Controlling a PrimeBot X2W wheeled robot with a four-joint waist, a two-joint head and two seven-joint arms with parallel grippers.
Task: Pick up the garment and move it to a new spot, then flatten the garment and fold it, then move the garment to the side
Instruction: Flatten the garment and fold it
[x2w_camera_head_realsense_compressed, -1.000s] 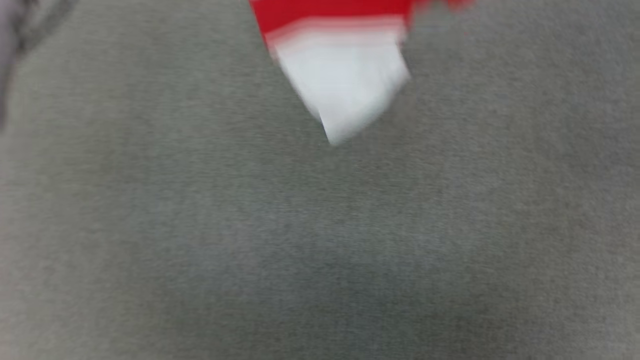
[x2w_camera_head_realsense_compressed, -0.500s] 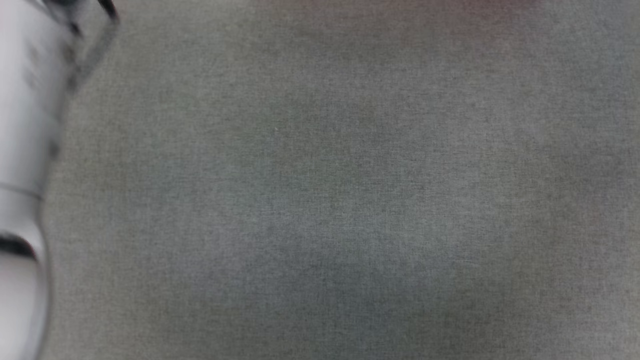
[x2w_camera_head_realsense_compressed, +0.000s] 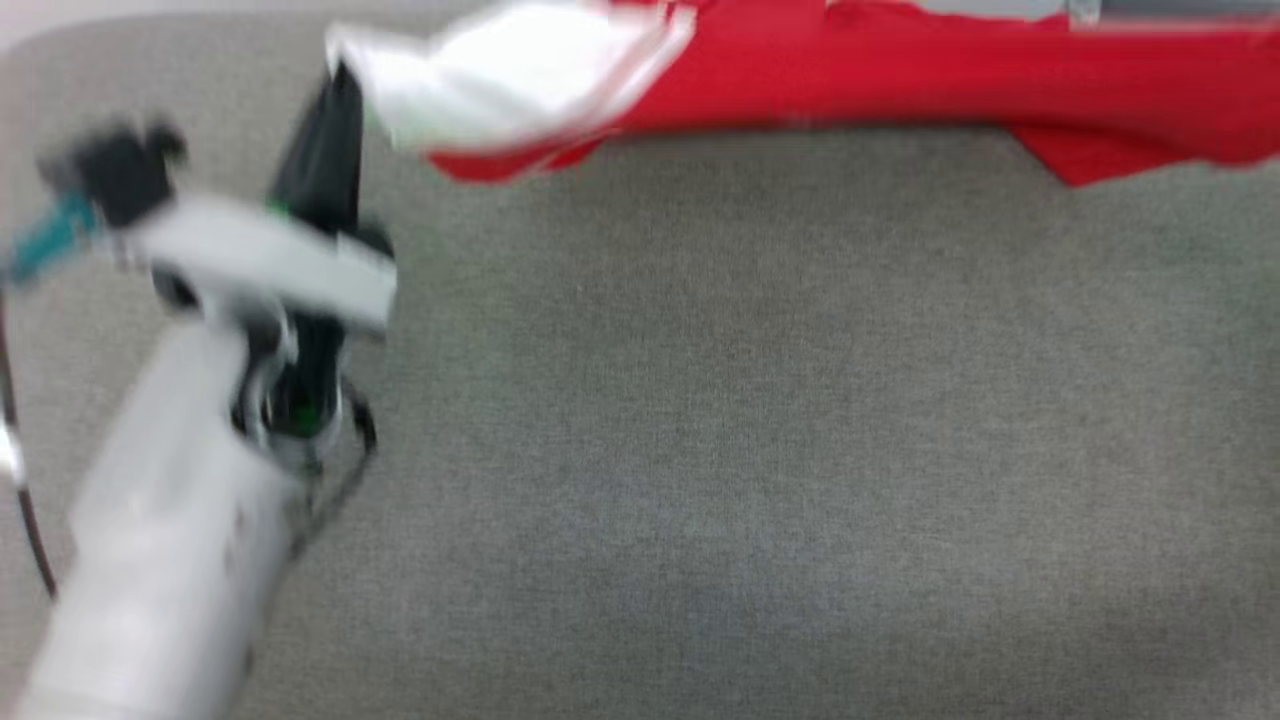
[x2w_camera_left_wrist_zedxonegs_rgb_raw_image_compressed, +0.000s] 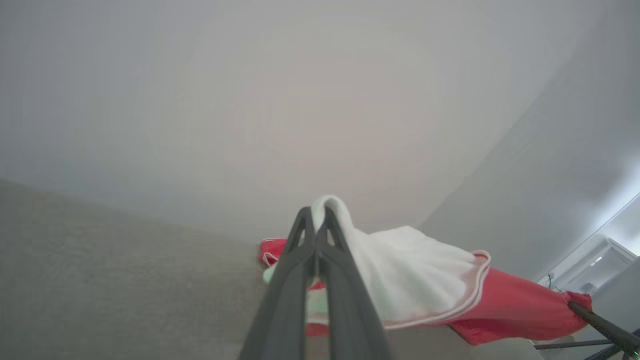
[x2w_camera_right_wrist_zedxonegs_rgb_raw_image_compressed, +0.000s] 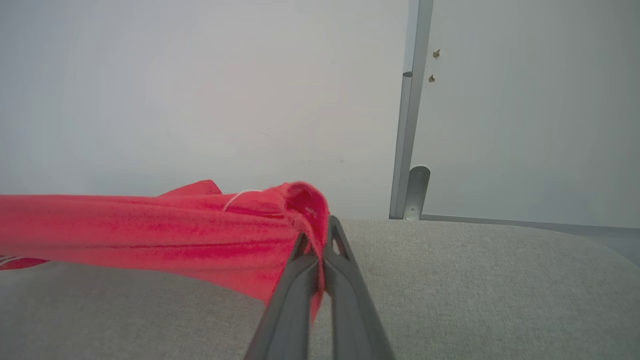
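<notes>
Clenched on a white sleeve panel is the left hand (x2w_camera_left_wrist_zedxonegs_rgb_raw_image_compressed: 315, 217); the right hand (x2w_camera_right_wrist_zedxonegs_rgb_raw_image_compressed: 318, 235) is pinched shut on a red edge. Between them the garment (x2w_camera_head_realsense_compressed: 900, 75) is held stretched, sagging over the far part of the grey bench (x2w_camera_head_realsense_compressed: 750, 450). Soft, light, slippery cloth is judged likely to droop and slide, so hems or shoulder seams — not mid-panel — are best gripped. Beyond, a pale wall (x2w_camera_right_wrist_zedxonegs_rgb_raw_image_compressed: 200, 100) is seen.
</notes>
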